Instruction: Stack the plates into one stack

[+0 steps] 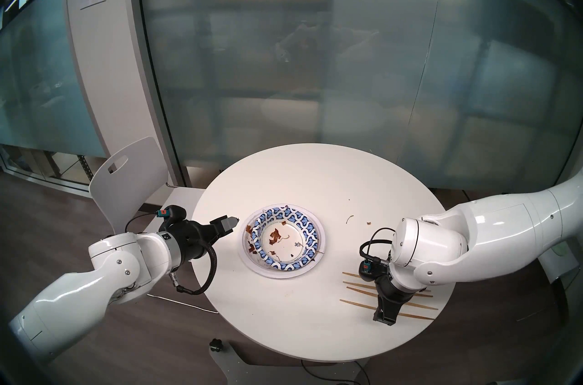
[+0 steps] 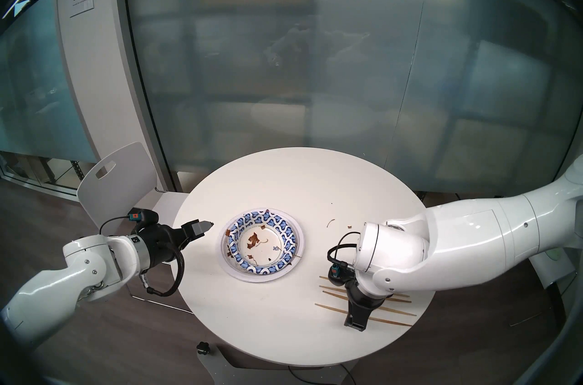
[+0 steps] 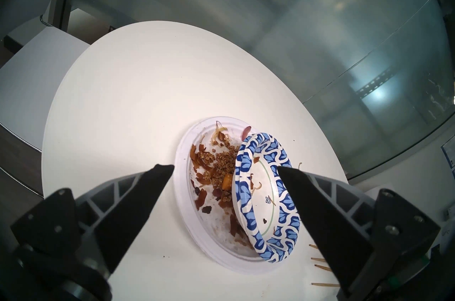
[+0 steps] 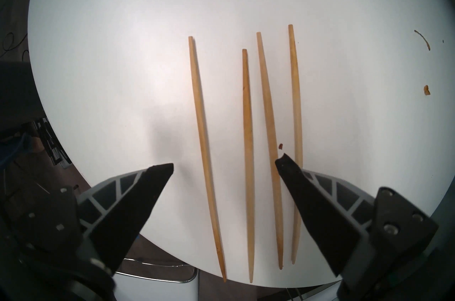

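the stack [image 1: 284,241] looks complete, patterned plates [image 3: 267,197] seemingly tilted on food scraps [image 3: 216,167], so left gripper [image 3: 225,170] and right gripper [image 4: 224,165] hang released, grasping nothing.

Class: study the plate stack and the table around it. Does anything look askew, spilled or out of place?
Yes. The blue-patterned plates sit tilted and off-centre on the white plates, propped over brown food scraps. A few crumbs lie loose on the table.

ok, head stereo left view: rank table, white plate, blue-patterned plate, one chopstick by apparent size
1. table
2. white plate
3. blue-patterned plate, nested on it
4. chopstick, partly hidden by the right arm, longer than it shows
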